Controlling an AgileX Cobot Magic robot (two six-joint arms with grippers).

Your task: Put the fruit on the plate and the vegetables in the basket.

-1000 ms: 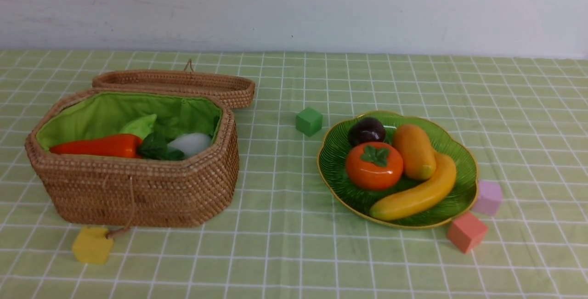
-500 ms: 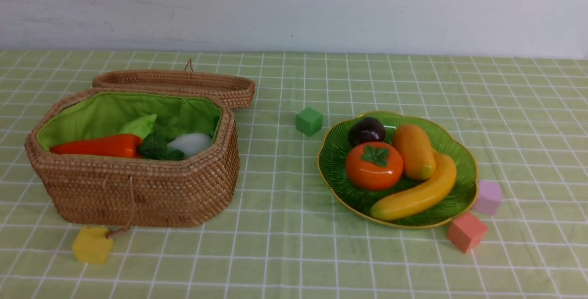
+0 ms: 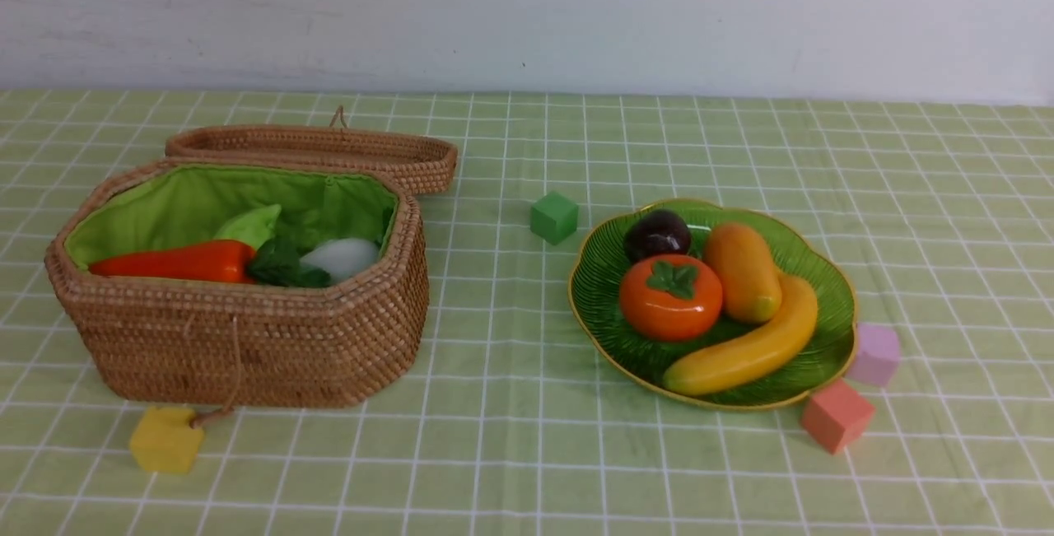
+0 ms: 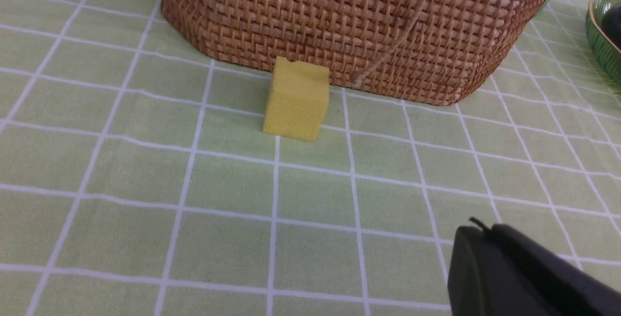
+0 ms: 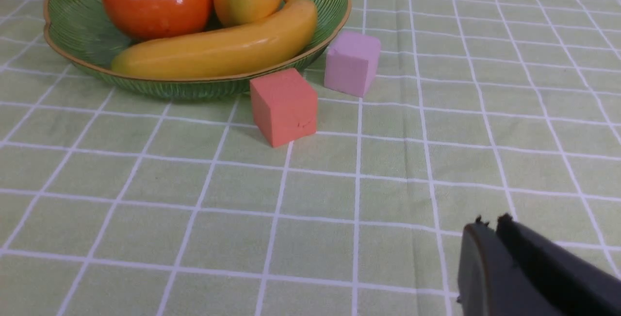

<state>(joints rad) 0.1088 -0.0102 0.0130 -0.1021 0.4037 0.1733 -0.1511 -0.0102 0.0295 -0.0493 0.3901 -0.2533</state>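
On the green plate (image 3: 601, 289) lie a banana (image 3: 745, 351), a mango (image 3: 741, 271), a persimmon (image 3: 671, 297) and a dark mangosteen (image 3: 656, 233). The wicker basket (image 3: 247, 347) holds a carrot (image 3: 177, 261), a white radish (image 3: 339, 258) with green leaves and a light green gourd (image 3: 251, 225). Neither arm shows in the front view. My left gripper (image 4: 480, 228) hovers shut and empty over the cloth, short of the basket (image 4: 364, 29). My right gripper (image 5: 490, 223) is shut and empty, short of the plate (image 5: 73, 29) with its banana (image 5: 218, 49) and persimmon (image 5: 155, 0).
Small cubes stand on the checked cloth: green (image 3: 553, 216) between basket and plate, pink (image 3: 874, 353) and red (image 3: 836, 415) by the plate's near right edge, yellow (image 3: 165, 439) at the basket's front. The wicker lid (image 3: 313, 149) lies behind the basket.
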